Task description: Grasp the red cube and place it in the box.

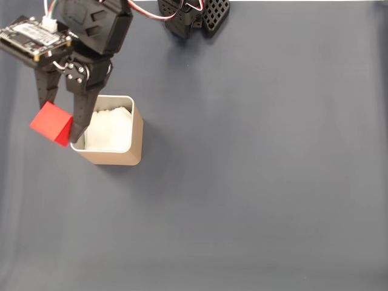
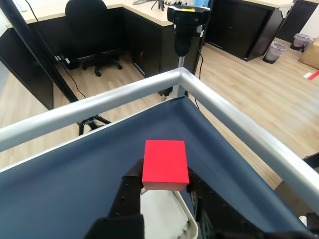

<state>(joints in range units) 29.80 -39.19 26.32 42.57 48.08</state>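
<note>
In the fixed view the red cube point(image 1: 51, 123) hangs tilted just left of the box point(image 1: 115, 156), over its left rim. My gripper point(image 1: 59, 125) is shut on the cube, one black finger on each side. The box is tan with a pale rim and white paper point(image 1: 110, 128) inside. From the wrist view, the red cube point(image 2: 165, 164) sits clamped between the two black fingers point(image 2: 130, 191), with my gripper point(image 2: 164, 183) above the dark blue table. The box rim point(image 2: 188, 225) and its white lining show just below the cube.
The arm's black base point(image 1: 194, 15) stands at the top edge of the blue-grey table point(image 1: 254, 182). In the wrist view, silver rails point(image 2: 234, 124) border the table, and a camera on a pole point(image 2: 188, 22) rises behind the corner.
</note>
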